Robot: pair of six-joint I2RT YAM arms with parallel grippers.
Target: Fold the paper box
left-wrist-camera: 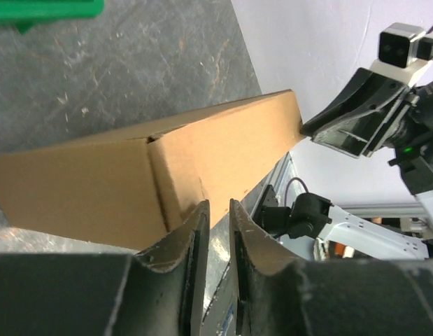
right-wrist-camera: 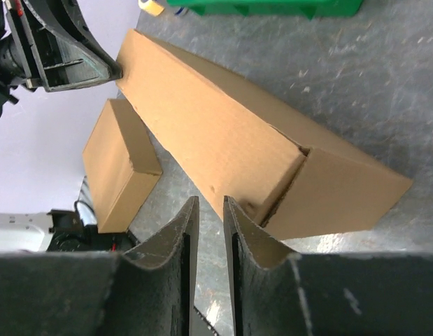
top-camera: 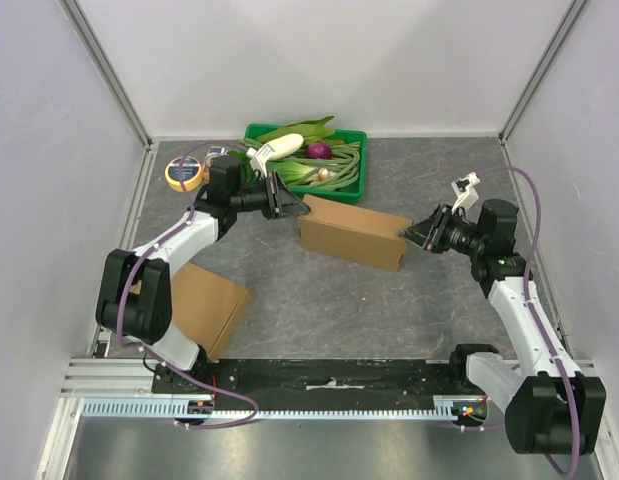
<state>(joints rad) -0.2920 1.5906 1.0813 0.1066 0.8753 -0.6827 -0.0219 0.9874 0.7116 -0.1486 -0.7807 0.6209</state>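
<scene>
A long brown paper box [top-camera: 354, 232] stands closed on its long narrow side on the grey table in the middle. My left gripper [top-camera: 299, 207] is at the box's far left corner, its jaws almost together with nothing between them. In the left wrist view the fingertips [left-wrist-camera: 202, 210] touch or nearly touch the box's end panel [left-wrist-camera: 175, 183]. My right gripper [top-camera: 410, 235] is at the box's right end, also nearly closed and empty. In the right wrist view its tips [right-wrist-camera: 230, 206] sit just short of the end flap [right-wrist-camera: 328, 189].
A second brown box [top-camera: 204, 305] lies at the near left, by the left arm's base. A green tray [top-camera: 354, 185] of vegetables stands behind the box. A yellow tape roll [top-camera: 184, 173] sits at the back left. White walls enclose the table.
</scene>
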